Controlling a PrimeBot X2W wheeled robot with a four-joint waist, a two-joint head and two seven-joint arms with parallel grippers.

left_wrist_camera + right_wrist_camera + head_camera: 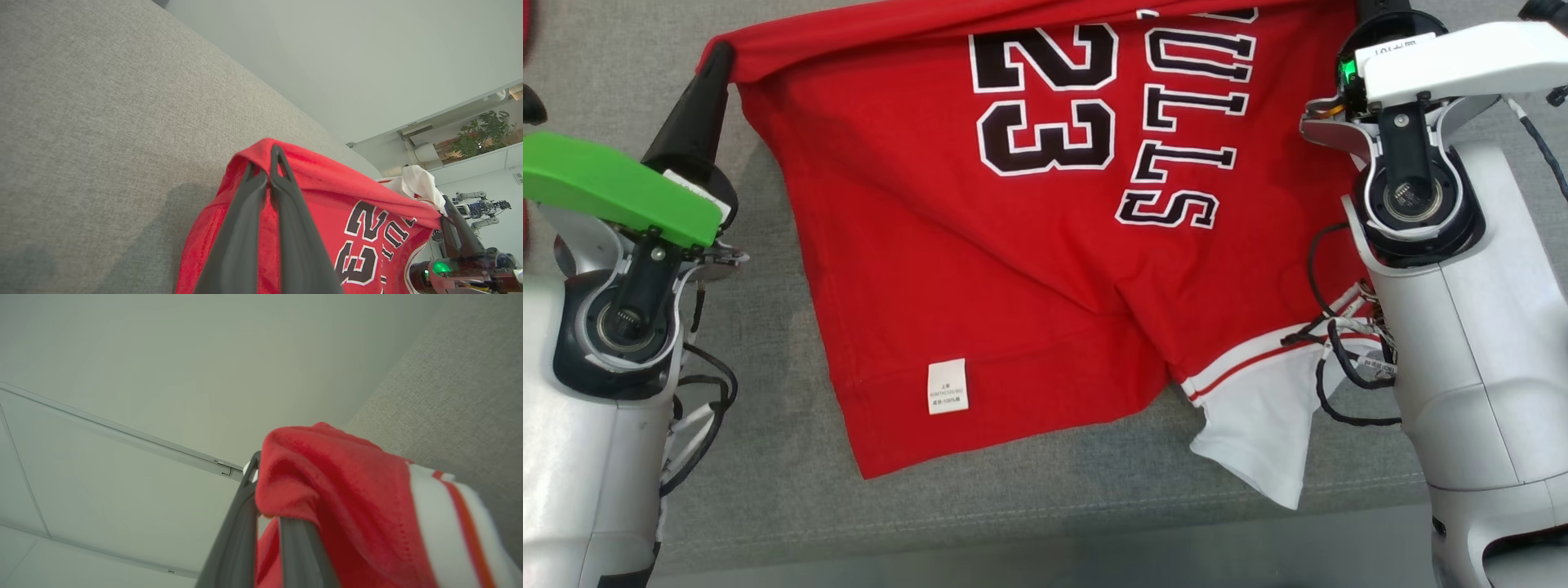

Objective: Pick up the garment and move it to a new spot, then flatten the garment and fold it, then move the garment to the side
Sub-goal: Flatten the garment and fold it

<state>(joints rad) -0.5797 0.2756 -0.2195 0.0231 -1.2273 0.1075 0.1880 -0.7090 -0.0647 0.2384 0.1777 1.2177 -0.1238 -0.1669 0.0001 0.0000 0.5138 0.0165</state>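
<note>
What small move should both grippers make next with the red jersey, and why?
Probably lower the jersey together onto the grey surface: the left gripper and right gripper are shut on its raised far edge, while its near part seems to rest there.

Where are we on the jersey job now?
Pickup looks done: left gripper and right gripper are both shut on the far edge of the red jersey. In hand: apparently laying it out, lower half resting on the grey surface. Flattening, folding and moving aside remain.

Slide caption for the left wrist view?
Left gripper shut on an edge of the red jersey, stretched over grey upholstery toward the right gripper.
</note>
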